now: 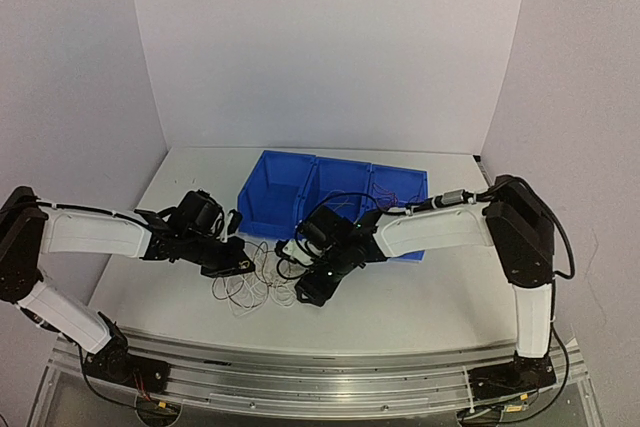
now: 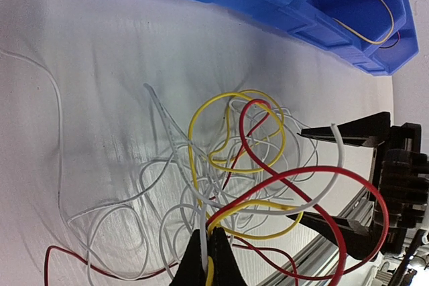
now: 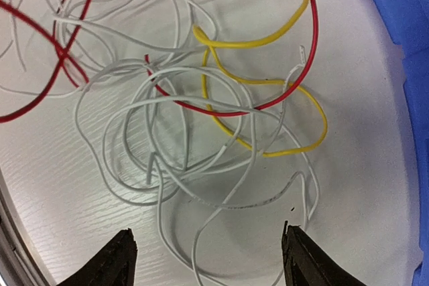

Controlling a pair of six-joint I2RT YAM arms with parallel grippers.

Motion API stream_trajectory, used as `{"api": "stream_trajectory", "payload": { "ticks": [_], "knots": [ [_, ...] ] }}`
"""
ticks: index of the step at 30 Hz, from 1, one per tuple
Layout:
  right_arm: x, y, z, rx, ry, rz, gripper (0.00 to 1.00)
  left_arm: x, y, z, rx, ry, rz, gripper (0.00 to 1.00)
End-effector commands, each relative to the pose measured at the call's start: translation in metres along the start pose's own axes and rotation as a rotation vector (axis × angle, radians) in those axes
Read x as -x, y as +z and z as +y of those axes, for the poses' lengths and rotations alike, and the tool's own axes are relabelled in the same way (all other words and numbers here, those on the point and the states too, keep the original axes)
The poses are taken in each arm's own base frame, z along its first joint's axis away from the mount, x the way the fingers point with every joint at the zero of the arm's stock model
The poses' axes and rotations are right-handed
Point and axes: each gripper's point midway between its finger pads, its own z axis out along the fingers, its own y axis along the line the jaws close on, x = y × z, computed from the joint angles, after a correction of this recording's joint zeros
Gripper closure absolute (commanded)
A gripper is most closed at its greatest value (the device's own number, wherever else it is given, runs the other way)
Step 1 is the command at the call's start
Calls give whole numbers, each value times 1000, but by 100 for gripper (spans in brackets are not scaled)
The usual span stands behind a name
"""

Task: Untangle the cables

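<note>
Tangled white, yellow and red cables [image 1: 260, 285] are heaped on the near side of the blue bin [image 1: 285, 209]. Strands are pinched in the clenched left gripper [image 2: 208, 240]; the right gripper [image 3: 211, 259] is closing above the loops. Separation is judged barely begun: a free strand must next be gripped and drawn clear.

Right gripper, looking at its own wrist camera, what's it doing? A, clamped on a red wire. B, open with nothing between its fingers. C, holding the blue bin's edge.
B: the right gripper has its fingers wide apart with nothing between them, and the white wire loops lie on the table beyond.
</note>
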Motion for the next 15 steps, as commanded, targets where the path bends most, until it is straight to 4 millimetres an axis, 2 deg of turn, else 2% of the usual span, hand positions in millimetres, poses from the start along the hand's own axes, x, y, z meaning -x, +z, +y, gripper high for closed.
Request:
{"api": "stream_trajectory", "payload": {
  "ticks": [1, 3, 5, 10, 12, 14, 15],
  "knots": [
    [13, 11, -8, -58, -16, -14, 37, 9, 1, -10, -30, 28, -21, 100],
    [15, 13, -8, -58, -5, -16, 42, 9, 2, -10, -28, 28, -19, 100],
    [14, 16, -8, -62, 7, -10, 52, 8, 2, -9, -27, 26, -17, 100],
    [12, 24, -6, -53, 58, -6, 62, 8, 1, -9, -30, 22, -26, 100],
    [11, 28, -8, -68, 76, -7, 74, 9, 1, -9, -31, 20, -32, 100],
    [12, 27, -14, -115, 102, -17, 97, 9, -1, -7, -23, 14, -39, 100],
    [12, 24, -19, -145, 121, -25, 100, 10, -1, -6, -13, 8, -44, 100]
  ]
}}
